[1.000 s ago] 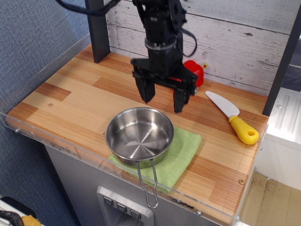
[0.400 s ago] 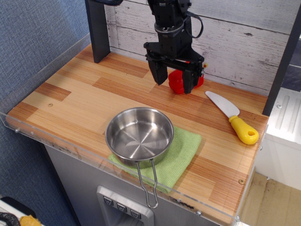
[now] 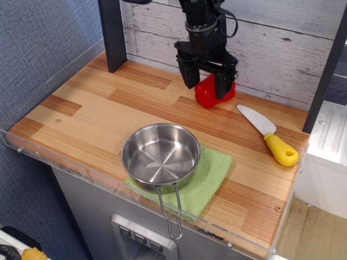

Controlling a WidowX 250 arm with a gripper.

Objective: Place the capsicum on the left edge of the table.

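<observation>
The bench [image 3: 97, 103] is a wood-plank top in light and reddish-brown strips, bordered by a clear acrylic rim [image 3: 59, 162] along its near and left edges. Left of the hand [image 3: 205, 86] a broad stretch of bare planks runs out to that left edge, interrupted only by a dark post [image 3: 114, 35] at the back. In front of the hand a steel pan [image 3: 161, 156] sits on a green cloth [image 3: 209, 176], and to its right a knife [image 3: 268, 135] with a yellow handle lies flat. The capsicum [image 3: 207, 96] is glossy red and lobed, lying on its side on the bench near the back wall, directly beneath the hand. The black arm comes down from above, wrist vertical, with the hand spread and released: one finger [image 3: 187, 73] stands left of the capsicum and the other overlaps its right side, whether touching cannot be told.
</observation>
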